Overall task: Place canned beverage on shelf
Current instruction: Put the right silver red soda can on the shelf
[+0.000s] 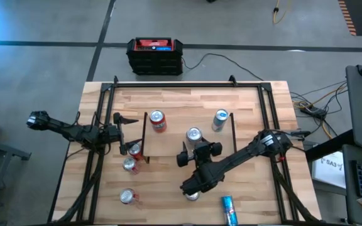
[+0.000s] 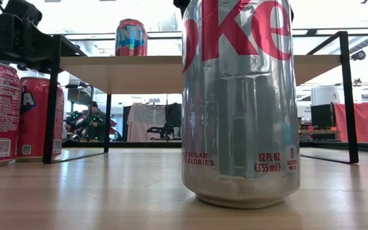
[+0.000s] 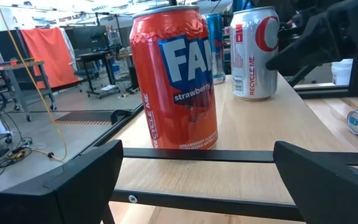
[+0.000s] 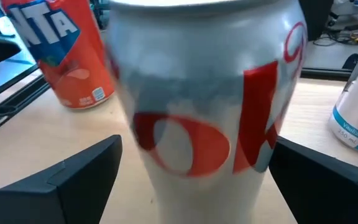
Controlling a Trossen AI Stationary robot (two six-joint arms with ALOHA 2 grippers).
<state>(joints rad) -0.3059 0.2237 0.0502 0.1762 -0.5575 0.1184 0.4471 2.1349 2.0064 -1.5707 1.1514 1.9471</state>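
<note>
While the silver cola can (image 1: 194, 135) stands upright on the shelf (image 1: 168, 145), your right end effector (image 1: 195, 147) has its fingers spread to either side of it; whether the pads touch the can, you cannot tell from here. If you are letting go, open wide and draw straight back level with the board, so neither finger clips the can. Mind the neighbours: the strawberry soda can (image 1: 158, 119) and another silver can (image 1: 220, 118) stand near on the same board. Your left end effector (image 1: 126, 133) waits spread at the shelf's left edge. The board is smooth light wood on thin black legs, so a nudged can would likely slide. Down on the worktop (image 1: 168, 100) more cans stand, and a blue can (image 1: 229, 209) lies on its side. Beyond sits a black-and-red box (image 1: 155, 55) on grey floor
</note>
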